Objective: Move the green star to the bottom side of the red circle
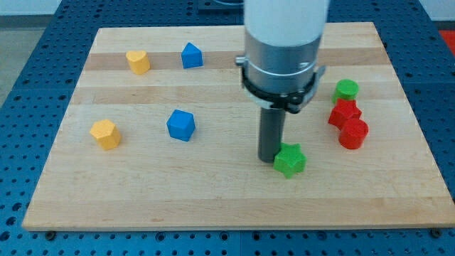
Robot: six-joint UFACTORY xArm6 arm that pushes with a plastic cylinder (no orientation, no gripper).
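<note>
The green star (pixel 290 161) lies on the wooden board (pixel 213 192), right of centre and towards the view's bottom. My tip (pixel 267 157) stands against the star's left side, touching it. The red circle (pixel 353 134) sits to the star's right and slightly higher, near the board's right edge. A gap of bare board separates the star from the red circle.
A red star-like block (pixel 344 112) and a green circle (pixel 347 89) sit just above the red circle. A blue block (pixel 180 125) and a yellow block (pixel 105 134) lie at the left. A yellow heart (pixel 138 62) and a blue block (pixel 191 55) lie near the top.
</note>
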